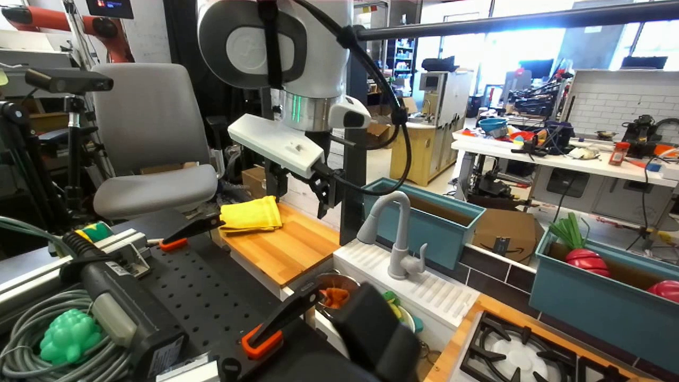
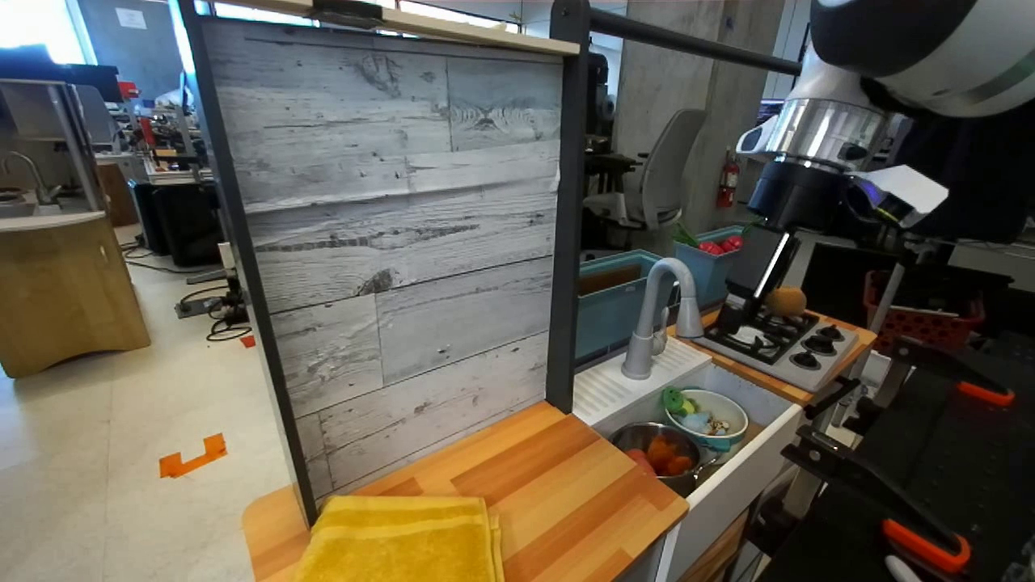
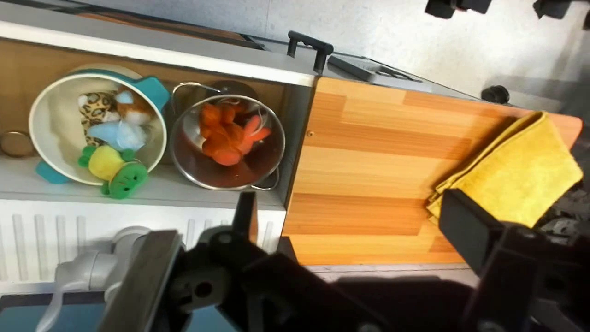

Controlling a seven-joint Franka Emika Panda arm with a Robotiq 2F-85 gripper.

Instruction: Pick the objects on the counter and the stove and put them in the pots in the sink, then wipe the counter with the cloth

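The gripper, its fingers wide apart and empty, should probably pinch all layers of the folded yellow towel before wiping the wooden counter.

A folded cloth lies on the counter.

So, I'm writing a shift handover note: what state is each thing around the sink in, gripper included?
Gripper: open, holding nothing.
Cloth: folded, lying on the counter.
Metal pot: upright in the sink, uncovered, orange toys inside.
White pot: upright in the sink, uncovered, plush toys inside.
Green toy: head over the white pot's rim.
Faucet: upright, no water showing.
Stove: no flame showing; knob positions too small to tell.
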